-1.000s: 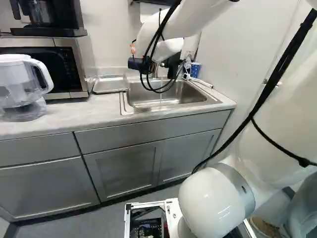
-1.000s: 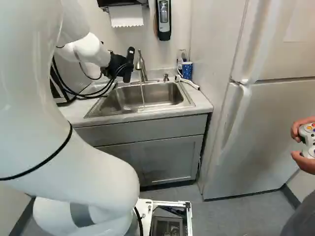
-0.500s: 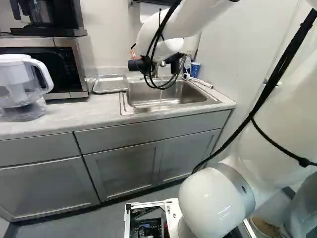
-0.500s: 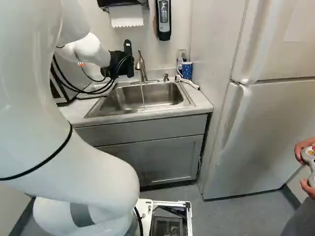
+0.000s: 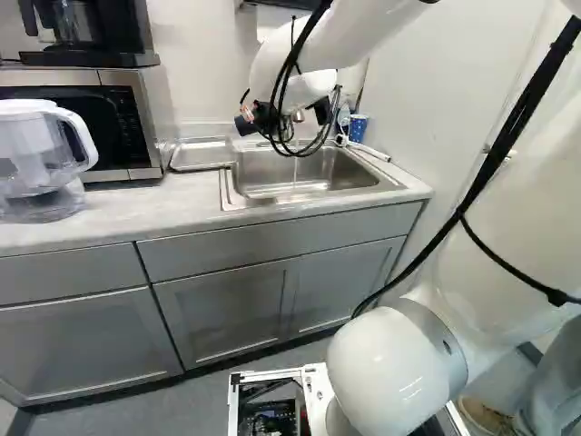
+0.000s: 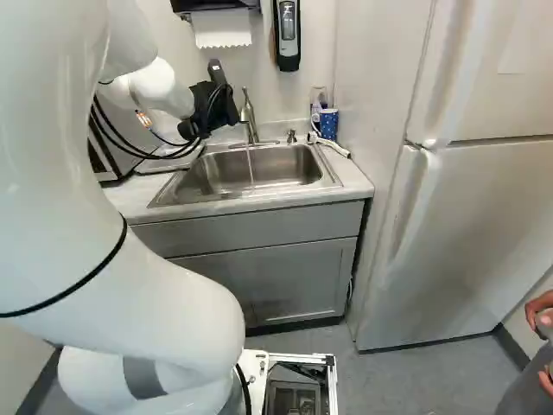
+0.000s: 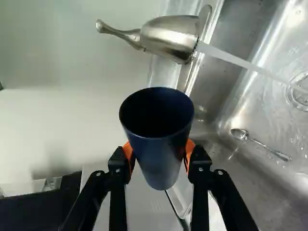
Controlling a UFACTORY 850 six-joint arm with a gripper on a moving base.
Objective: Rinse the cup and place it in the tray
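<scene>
My black gripper (image 6: 222, 105) is beside the faucet (image 6: 249, 117) in the right base view; the cup is hidden there. In the wrist view the gripper (image 7: 160, 156) has its orange pads on both sides of a dark blue cup (image 7: 161, 156), whose open mouth faces the camera. Water (image 7: 250, 65) runs from the spout into the sink (image 6: 252, 171), clear of the cup. The metal tray (image 5: 201, 165) lies on the counter left of the sink in the left base view.
A spoon (image 7: 260, 144) lies in the sink. Past the sink stands a blue patterned cup (image 6: 328, 124) by the wall. A microwave (image 5: 118, 113) and a clear pitcher (image 5: 45, 163) stand left of the tray. A refrigerator (image 6: 458, 216) rises at right.
My gripper has turned and tilted at the wrist, its upper part swinging leftward in the right base view. The base has not moved.
</scene>
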